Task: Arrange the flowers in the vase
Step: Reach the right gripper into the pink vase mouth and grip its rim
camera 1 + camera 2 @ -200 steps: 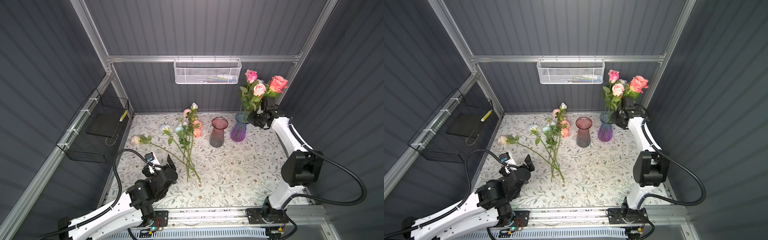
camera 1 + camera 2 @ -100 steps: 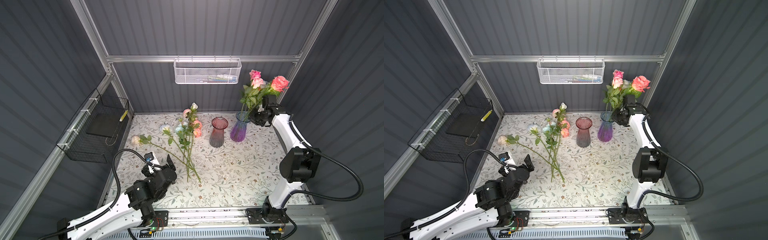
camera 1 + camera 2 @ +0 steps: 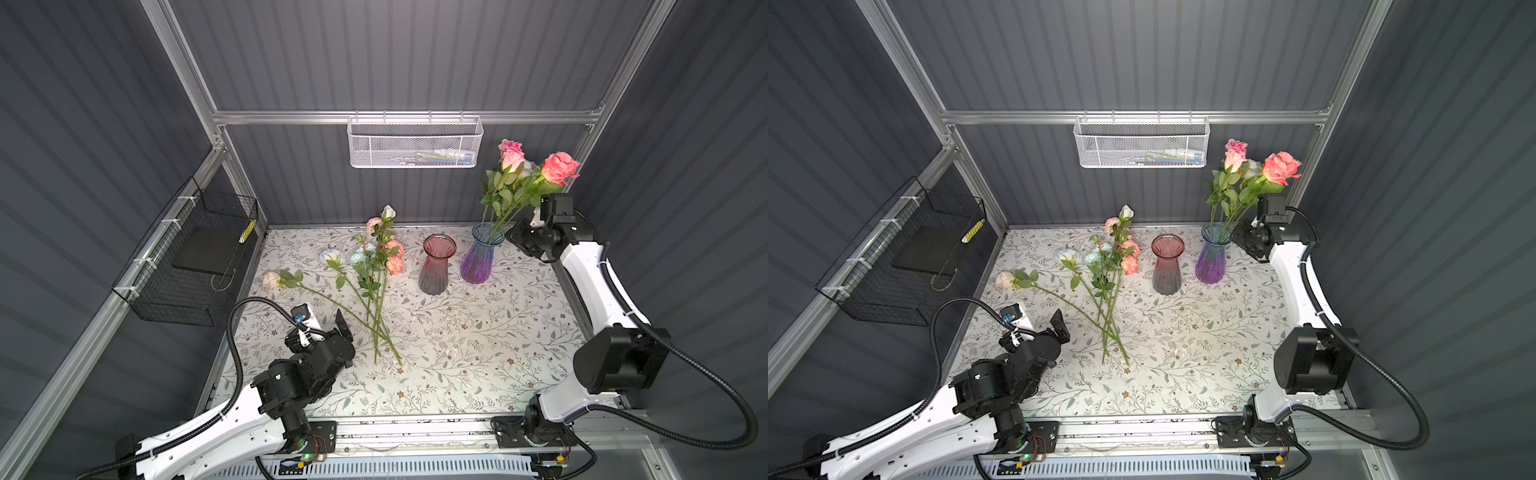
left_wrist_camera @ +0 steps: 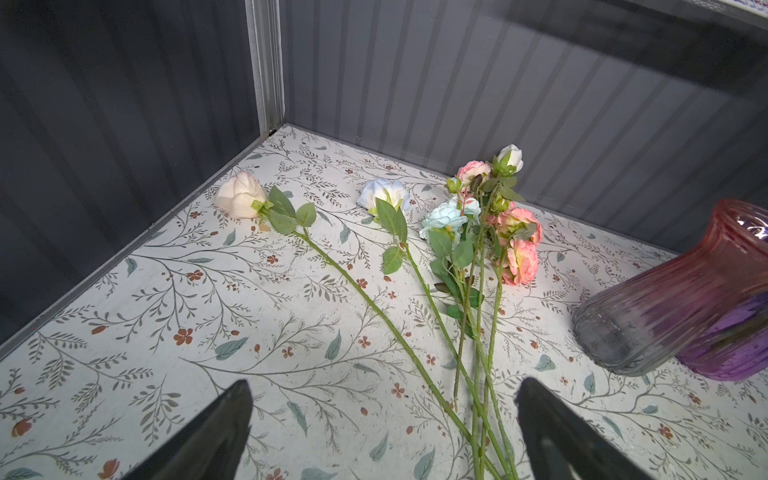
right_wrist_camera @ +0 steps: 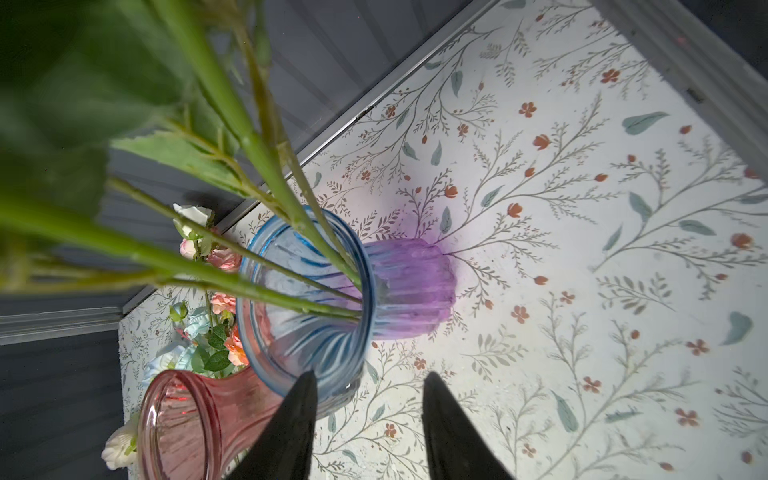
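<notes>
Facing the loose flowers [image 4: 465, 266], we saw their stems pointing at our wide-spread left gripper [image 4: 384, 384], the nearer one; the right gripper [image 5: 370, 374] stood parted, empty.

A white mesh basket [image 3: 386, 145] hung from the aluminium rail [image 3: 291, 117] on the back wall, its small contents too blurred to name. A black wire basket [image 3: 166, 307] was fixed to the side wall, beside the floral-patterned tabletop [image 3: 478, 353].

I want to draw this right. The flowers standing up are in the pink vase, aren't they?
No. The flowers standing up are in the blue-and-purple vase, not the pink vase, which stands empty beside it. Both top views show it.
</notes>
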Robot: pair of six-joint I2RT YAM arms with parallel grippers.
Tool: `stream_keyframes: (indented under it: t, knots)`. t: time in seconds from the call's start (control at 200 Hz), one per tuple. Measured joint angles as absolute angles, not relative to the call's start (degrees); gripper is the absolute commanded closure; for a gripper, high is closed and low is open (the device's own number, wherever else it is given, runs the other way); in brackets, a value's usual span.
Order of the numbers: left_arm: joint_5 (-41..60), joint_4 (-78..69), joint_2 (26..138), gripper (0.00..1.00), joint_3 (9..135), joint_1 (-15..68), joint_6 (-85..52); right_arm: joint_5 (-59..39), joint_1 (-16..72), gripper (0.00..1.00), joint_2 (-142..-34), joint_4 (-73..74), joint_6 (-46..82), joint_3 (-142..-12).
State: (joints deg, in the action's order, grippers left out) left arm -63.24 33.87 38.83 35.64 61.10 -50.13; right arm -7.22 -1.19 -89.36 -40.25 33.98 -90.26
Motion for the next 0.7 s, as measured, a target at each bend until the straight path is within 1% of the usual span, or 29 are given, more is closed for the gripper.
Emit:
stream_keyframes:
  t: [0.095, 0.165, 0.265, 0.345, 0.415, 0.48, 0.555, 0.7]
  knots:
    - [-63.0, 33.8, 39.3, 0.0, 35.7, 61.1, -50.2, -6.0, -0.9, 0.56, -83.1, -39.1, 34.0, -84.5]
    - [-63.0, 33.8, 39.6, 0.0, 35.7, 61.1, -50.2, -3.6, 1.0, 0.55, -77.4, -38.3, 34.0, -79.4]
    - [-62.8, 33.6, 40.3, 0.0, 35.6, 61.1, -51.0, 0.6, 8.6, 0.54, -69.6, -37.3, 34.3, -73.3]
    - [-62.5, 33.0, 41.0, 0.01, 35.6, 61.1, -51.5, 2.2, 15.0, 0.52, -66.6, -37.1, 34.7, -72.0]
    - [-62.0, 32.0, 41.6, 0.0, 35.6, 61.1, -51.6, 2.6, 17.9, 0.5, -66.9, -36.1, 35.6, -72.4]
    - [-61.6, 31.0, 42.3, 0.0, 35.6, 61.1, -51.6, 2.9, 19.4, 0.48, -69.5, -35.7, 36.1, -73.9]
    - [-61.3, 30.6, 43.1, 0.01, 35.6, 61.1, -51.7, 2.9, 20.4, 0.46, -74.5, -35.0, 36.7, -76.6]
    - [-60.6, 31.0, 43.2, 0.0, 35.6, 61.1, -52.3, 2.2, 20.9, 0.46, -84.4, -34.7, 37.3, -83.0]
